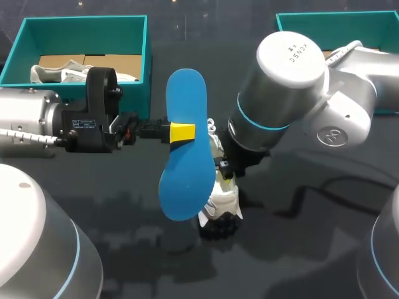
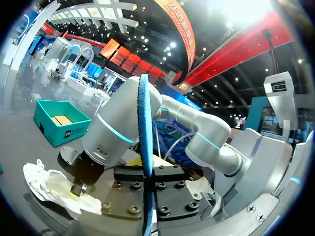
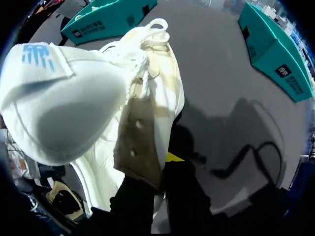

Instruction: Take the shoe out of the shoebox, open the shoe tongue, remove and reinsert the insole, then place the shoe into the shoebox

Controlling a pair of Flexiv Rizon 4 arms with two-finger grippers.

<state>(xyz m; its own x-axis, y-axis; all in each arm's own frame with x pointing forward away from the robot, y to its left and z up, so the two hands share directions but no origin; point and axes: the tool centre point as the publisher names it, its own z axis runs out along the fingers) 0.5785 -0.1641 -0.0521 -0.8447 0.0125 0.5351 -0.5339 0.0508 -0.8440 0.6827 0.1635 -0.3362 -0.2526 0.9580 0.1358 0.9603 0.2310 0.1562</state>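
There were two teal boxes, two white shoes, one blue insole and two arms at the table (image 1: 299, 249). The left gripper (image 1: 182, 132) was pinched tight on the insole (image 1: 187, 99), with its fingers on the two flat sides at the middle. The insole's long shape ran from near the left box (image 1: 81, 20) down toward the front of the table. Its far end was just beside that box's near corner but not touching it. The shoe (image 1: 223, 198) was out of the boxes, on the table near the middle, just beside the low end of the insole. The right gripper (image 1: 225, 171) came down on it from above and was clamped on the shoe's side wall, one finger inside and one outside. The tongue was pulled up and the brown lace flap on the shoe's side showed. The second shoe (image 1: 59, 73) lay inside the left box. The right box (image 1: 336, 17) sat at the far right corner, well apart from the shoe. Bare table lay between the two boxes and in front of the shoe. A cable's shadow (image 1: 349, 194) lay on the table to the right of the shoe.
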